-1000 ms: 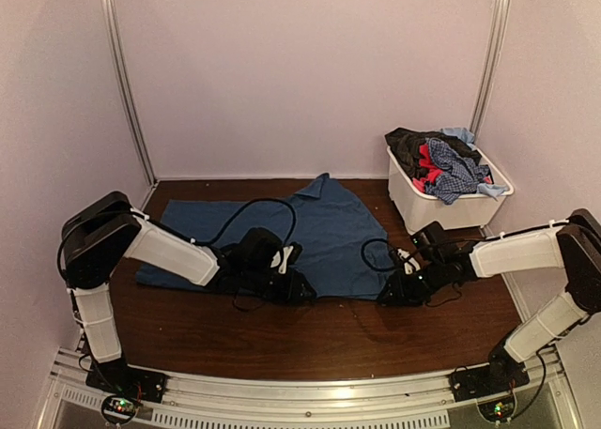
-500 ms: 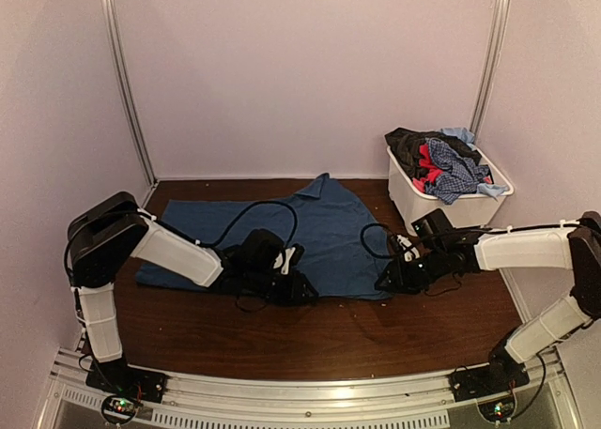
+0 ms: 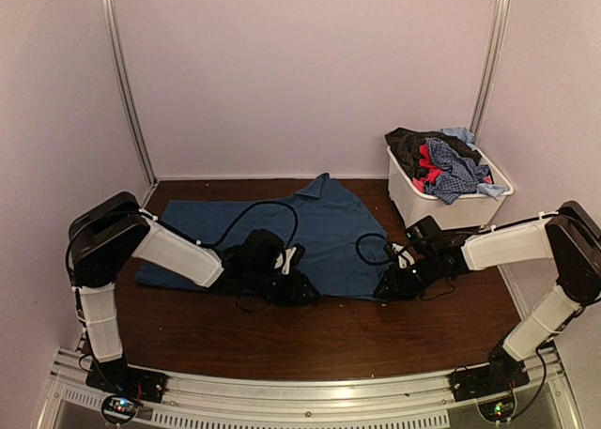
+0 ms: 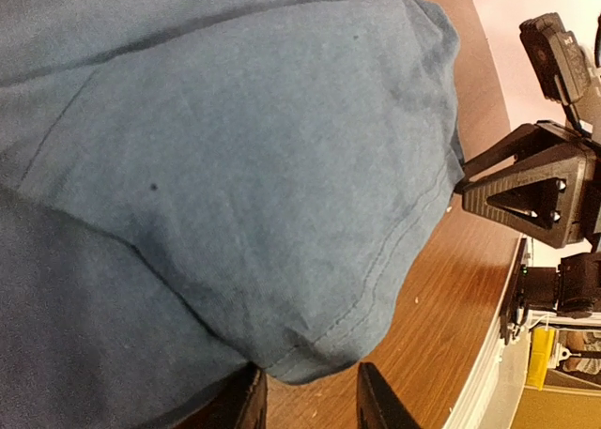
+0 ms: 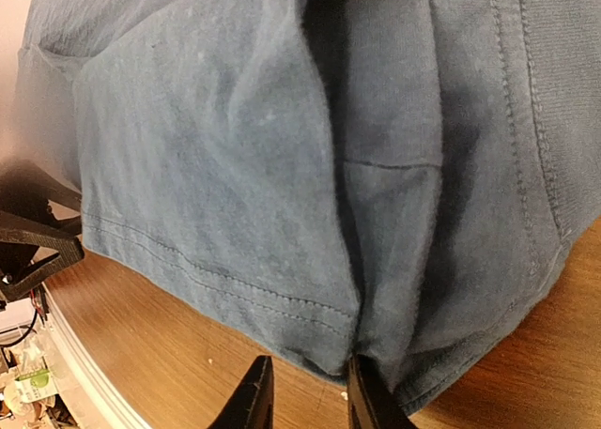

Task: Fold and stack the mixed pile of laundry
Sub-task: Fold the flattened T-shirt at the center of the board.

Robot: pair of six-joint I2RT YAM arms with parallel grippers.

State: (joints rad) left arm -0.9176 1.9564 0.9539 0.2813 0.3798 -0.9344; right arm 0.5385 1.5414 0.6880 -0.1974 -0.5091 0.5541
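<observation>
comparing with a second ago, your left gripper (image 4: 310, 403) has hardly moved: fingers apart, nothing pinched, the hem corner of the shirt (image 3: 319, 227) just reaching between them. the shirt lies spread on the table (image 3: 282, 340). your right gripper (image 5: 305, 396) has slid inward along the near hem, fingers also apart. both look ready to pinch for a first fold. other clothes (image 3: 441, 161) wait in the bin (image 3: 408, 204).
</observation>
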